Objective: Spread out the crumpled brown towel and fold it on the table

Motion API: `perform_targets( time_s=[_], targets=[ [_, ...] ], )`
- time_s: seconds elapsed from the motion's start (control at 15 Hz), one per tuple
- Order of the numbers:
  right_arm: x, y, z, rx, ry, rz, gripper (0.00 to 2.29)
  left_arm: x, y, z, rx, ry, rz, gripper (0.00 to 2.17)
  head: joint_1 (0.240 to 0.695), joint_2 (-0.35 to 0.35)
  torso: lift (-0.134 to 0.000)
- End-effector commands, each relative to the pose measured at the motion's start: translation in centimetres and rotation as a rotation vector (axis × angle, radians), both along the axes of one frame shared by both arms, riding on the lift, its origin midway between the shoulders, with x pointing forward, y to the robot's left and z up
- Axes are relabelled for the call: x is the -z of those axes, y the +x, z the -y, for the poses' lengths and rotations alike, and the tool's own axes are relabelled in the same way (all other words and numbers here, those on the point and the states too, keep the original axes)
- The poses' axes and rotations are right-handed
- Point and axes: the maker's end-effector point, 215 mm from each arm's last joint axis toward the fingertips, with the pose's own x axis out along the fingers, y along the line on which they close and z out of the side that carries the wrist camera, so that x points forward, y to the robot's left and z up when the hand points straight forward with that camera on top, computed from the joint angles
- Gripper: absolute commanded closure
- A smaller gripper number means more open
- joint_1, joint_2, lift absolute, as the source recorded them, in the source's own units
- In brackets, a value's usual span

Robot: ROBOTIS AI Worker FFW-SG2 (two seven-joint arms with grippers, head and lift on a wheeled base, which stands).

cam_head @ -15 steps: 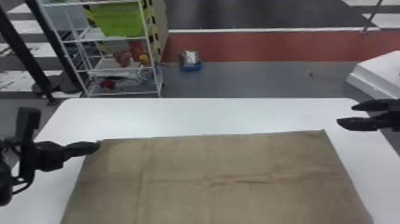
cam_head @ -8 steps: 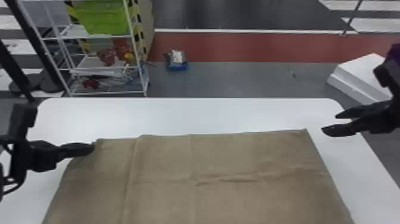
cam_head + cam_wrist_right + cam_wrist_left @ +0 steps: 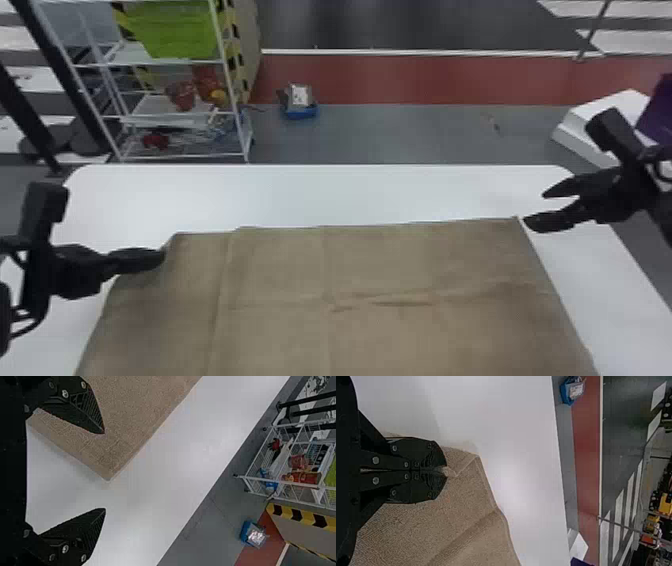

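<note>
Right gripper [image 3: 536, 209]: has come in over the last second to just beside the far right corner [image 3: 512, 229] of our brown towel [image 3: 400, 340]; our left gripper [image 3: 162, 257] has edged inward with the cloth it pinches.
White surface [image 3: 350, 195]: bears the towel, with a bare strip along its far edge.
Towel: mostly spread out over the near and middle part of the surface, its far edge roughly parallel to the surface's, low creases across it.
Next step: we judge it is a pinch on that right corner, to pair with the left one. We should hold the left still, slide the right in low so the corner sits well between the jaws, and close only on cloth. Then we lift both sides evenly; uneven pull could skew the fold or drag out the far left corner [image 3: 182, 239].
Right arm [image 3: 630, 195]: comes in from the right edge, pointing inward over the surface's right side, jaws wide apart and empty.
Left arm [image 3: 75, 270]: reaches in over the surface's left side, jaws closed on the towel near its far left corner.
</note>
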Motion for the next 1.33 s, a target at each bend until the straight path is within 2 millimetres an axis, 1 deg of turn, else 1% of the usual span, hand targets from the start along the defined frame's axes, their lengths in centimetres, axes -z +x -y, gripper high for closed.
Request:
perform_targets(
  time_s=[0.0, 0.07, 0.13, 0.27, 0.47, 0.53, 0.67, 0.93, 1.27],
  targets=[
    [1.7, 0.6, 0.6, 0.012, 0.018, -0.032, 0.22, 0.1, -0.3, 0.2, -0.001, 0.001, -0.005, 1.68, 0.695, 0.002, -0.124],
    [2.2, 0.9, 0.8, 0.006, 0.016, -0.030, 0.26, 0.1, -0.5, 0.2, -0.004, 0.000, -0.009, 1.68, 0.695, -0.001, -0.124],
    [2.9, 1.1, 0.4, -0.013, 0.023, -0.030, 0.27, 0.2, -0.6, 0.2, -0.005, 0.000, -0.011, 1.68, 0.695, -0.003, -0.124],
    [3.6, 1.1, 0.0, -0.016, 0.037, -0.033, 0.27, 0.2, -0.6, 0.1, -0.007, 0.005, -0.012, 1.68, 0.695, -0.009, -0.124],
    [3.7, 1.3, -0.2, -0.016, 0.050, -0.050, 0.32, 0.1, -0.5, 0.0, -0.009, 0.007, -0.010, 1.68, 0.695, -0.001, -0.124],
    [3.9, 1.2, -0.4, -0.011, 0.048, -0.061, 0.38, 0.2, -0.6, 0.0, -0.009, 0.007, -0.012, 1.68, 0.695, 0.001, -0.124],
    [4.5, 1.2, -0.9, -0.017, 0.046, -0.085, 0.40, 0.1, -0.5, -0.1, -0.009, 0.006, -0.010, 1.68, 0.695, 0.003, -0.124],
    [5.2, 1.1, -1.3, -0.014, 0.052, -0.114, 0.47, -0.2, -0.4, -0.4, -0.009, 0.013, 0.002, 1.68, 0.695, 0.012, -0.124],
    [4.8, 1.1, -1.3, -0.015, 0.068, -0.110, 0.76, -0.3, -0.3, -0.5, -0.007, 0.017, 0.004, 1.68, 0.695, 0.021, -0.124]
  ],
)
